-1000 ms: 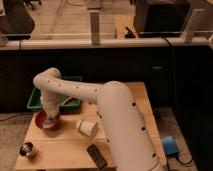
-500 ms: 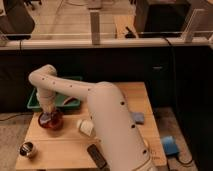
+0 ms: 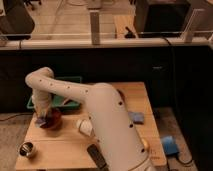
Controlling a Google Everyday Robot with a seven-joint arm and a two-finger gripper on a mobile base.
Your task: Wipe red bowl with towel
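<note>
Red bowl [image 3: 54, 120] sits on the wooden desk [image 3: 60, 147] towards its left edge, at roughly 9 o'clock from the desk's middle. The white arm [image 3: 102, 117] rises from the near side of the desk, arches over to the left and bends down, so that the pincer [image 3: 44, 116] hangs at the bowl's left rim. A bluish towel [image 3: 39, 121] shows just under the pincer, lying against the bowl's rim at about 9 o'clock of the bowl. The pincer is shut, but whether it has hold of the towel, I cannot tell.

A green tray [image 3: 70, 103] stands just behind the bowl at its 12 o'clock, partly hidden by the arm. A white cup [image 3: 84, 127] lies on its side near the bowl at 4 o'clock. A small metal cup [image 3: 27, 149] stands at the bowl's 7 o'clock, close to the desk's front left corner. A dark flat object [image 3: 97, 155] lies at the front edge beside the arm's base. A blue pad [image 3: 136, 118] rests on the right part of the desk, at 3 o'clock and well apart from the bowl.
</note>
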